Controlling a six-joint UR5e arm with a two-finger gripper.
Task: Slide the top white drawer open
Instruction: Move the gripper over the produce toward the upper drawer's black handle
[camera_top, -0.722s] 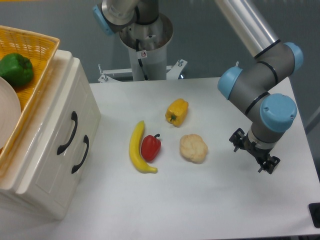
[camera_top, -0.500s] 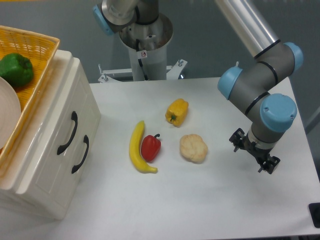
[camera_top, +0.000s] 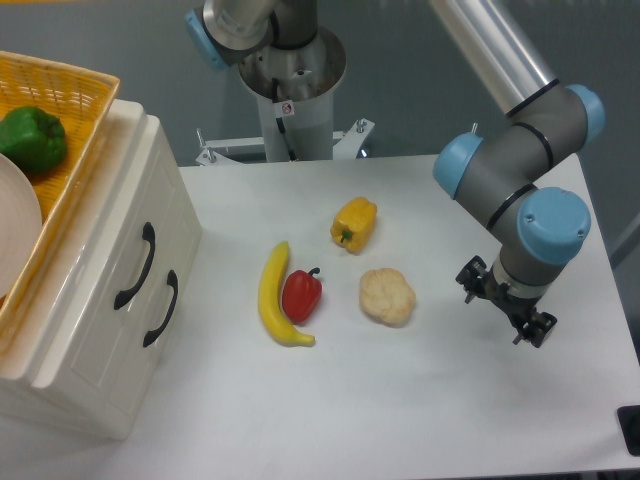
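The cream-white cabinet (camera_top: 95, 330) stands at the left edge of the table with its front facing right. The top white drawer (camera_top: 120, 235) sits flush in the cabinet, with its curved black handle (camera_top: 135, 265) just above the lower drawer's handle (camera_top: 160, 308). My gripper (camera_top: 505, 305) hangs at the right side of the table, far from the cabinet and pointing down. The blue and grey wrist above leaves its open black fingers in view. Nothing is seen in its grasp.
A yellow wicker basket (camera_top: 70, 90) with a green pepper (camera_top: 32, 138) and a white plate (camera_top: 15, 215) rests on the cabinet. Mid-table lie a banana (camera_top: 272, 295), red pepper (camera_top: 302, 294), yellow pepper (camera_top: 354, 223) and bread roll. The robot base (camera_top: 290, 80) stands behind.
The arm has edged very slightly to the left. The drawers and the vegetables have stayed where they were.
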